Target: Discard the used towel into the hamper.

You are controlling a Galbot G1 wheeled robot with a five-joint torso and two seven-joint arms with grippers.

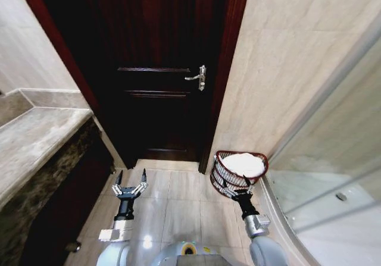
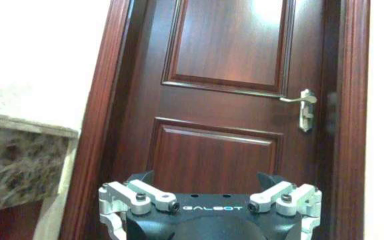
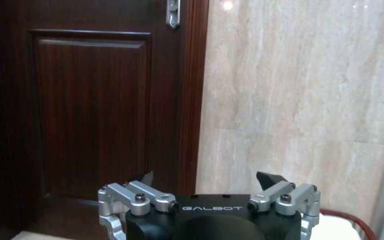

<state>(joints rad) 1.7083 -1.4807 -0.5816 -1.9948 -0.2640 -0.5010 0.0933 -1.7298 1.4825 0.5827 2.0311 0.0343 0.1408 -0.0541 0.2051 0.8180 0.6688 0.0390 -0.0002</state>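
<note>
1. Hovering high over the tiled floor (image 1: 178, 206), the left tool (image 1: 131, 178) has its fingers spread wide and holds nothing; it points toward the dark wooden door (image 1: 161, 69) and looks idle.
2. On the robot's right, the right tool (image 1: 229, 190) is held level in the air, above and short of the hamper (image 1: 221, 174); in the right wrist view its fingers (image 3: 270, 179) stand apart and empty, so nothing is pinched.
3. The hamper stands on the floor in the corner between the door frame and the marble wall (image 1: 286, 58), beside the glass shower screen (image 1: 333, 159).
4. A white towel (image 1: 244, 163) already lies inside it, heaped to the rim, so the drop looks done.
5. Finishing well likely means moving away with the arms held as they are, without snagging the thin ribs or tipping the light basket.
</note>
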